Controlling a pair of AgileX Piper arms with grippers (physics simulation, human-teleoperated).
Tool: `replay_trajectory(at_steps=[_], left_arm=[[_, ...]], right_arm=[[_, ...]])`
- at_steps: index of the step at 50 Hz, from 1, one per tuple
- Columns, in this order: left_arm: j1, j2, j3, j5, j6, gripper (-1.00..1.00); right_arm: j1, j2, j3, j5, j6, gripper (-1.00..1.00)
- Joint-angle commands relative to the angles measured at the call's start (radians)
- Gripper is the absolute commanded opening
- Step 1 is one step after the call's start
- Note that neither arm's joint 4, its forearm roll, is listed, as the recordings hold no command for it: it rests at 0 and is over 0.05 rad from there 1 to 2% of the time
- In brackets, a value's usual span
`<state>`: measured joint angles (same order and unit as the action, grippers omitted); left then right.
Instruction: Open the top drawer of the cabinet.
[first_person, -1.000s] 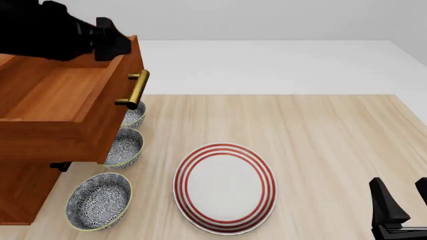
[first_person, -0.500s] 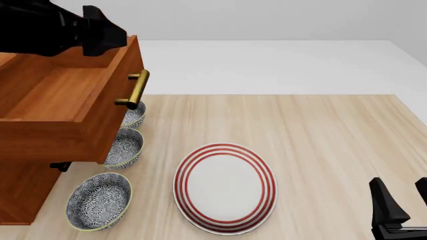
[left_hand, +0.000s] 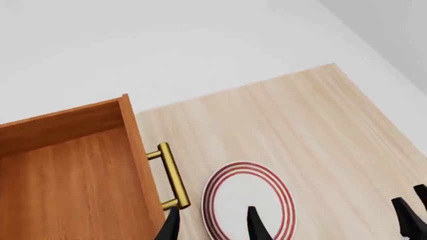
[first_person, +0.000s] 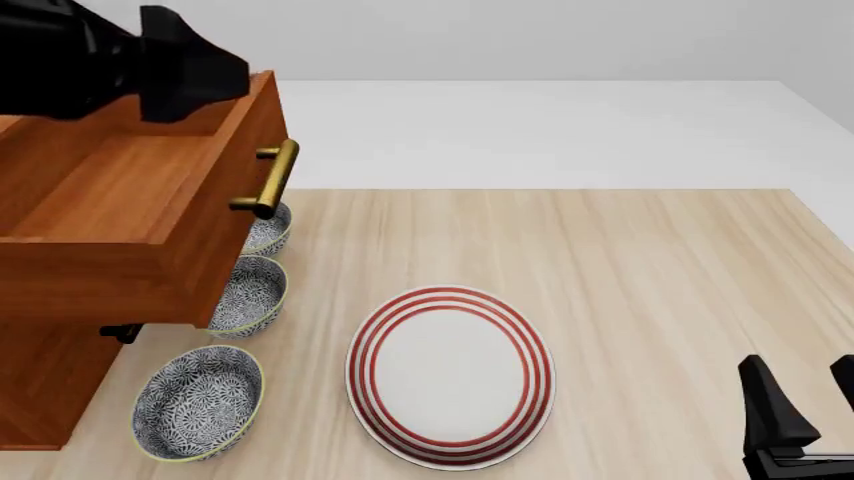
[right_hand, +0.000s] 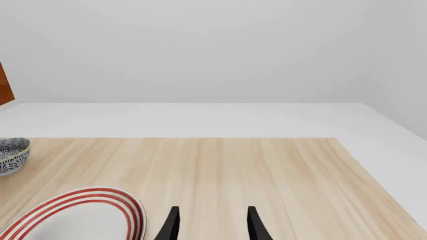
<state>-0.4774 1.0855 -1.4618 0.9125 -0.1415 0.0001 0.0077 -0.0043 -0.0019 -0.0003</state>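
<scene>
Top drawer (first_person: 120, 215) sits pulled out at the left of the front view, its inside bare wood, brass bar handle (first_person: 272, 178) on its front facing right. It belongs to the cabinet (first_person: 47, 385), whose lower body shows at the lower left edge of the frame.

Left claw (left_hand: 212, 222) hangs above the drawer; in the front view it is the black mass in the upper left corner (first_person: 187, 70), over the drawer's far corner and apart from the handle. In the left wrist view its two fingertips stand spread with nothing between them, released; the handle (left_hand: 171, 176) lies just beside one tip in that picture.

Right claw (first_person: 801, 400) is at the lower right corner of the front view, low over the tabletop (first_person: 667, 290), well apart from the cabinet. Its fingers are parted and empty, also seen in the right wrist view (right_hand: 212, 222).

Red-ringed white plate (first_person: 451, 374) lies flat at lower centre of the tabletop. Three blue-patterned bowls line up beside the cabinet: near bowl (first_person: 198, 402) at lower left, middle bowl (first_person: 254, 293) and far bowl (first_person: 271, 229) partly tucked under the open drawer's front.
</scene>
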Motion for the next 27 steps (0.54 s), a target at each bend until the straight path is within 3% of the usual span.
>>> replay_trajectory(at_steps=[1, 27], left_arm=[[-0.032, -0.026, 0.019, 0.007, -0.004, 1.0], [-0.09, -0.077, 0.053, 0.021, -0.026, 1.0]], right_arm=[[0.0, 0.0, 0.0, 0.0, 0.0, 1.0], [0.0, 0.0, 0.0, 0.0, 0.0, 1.0]])
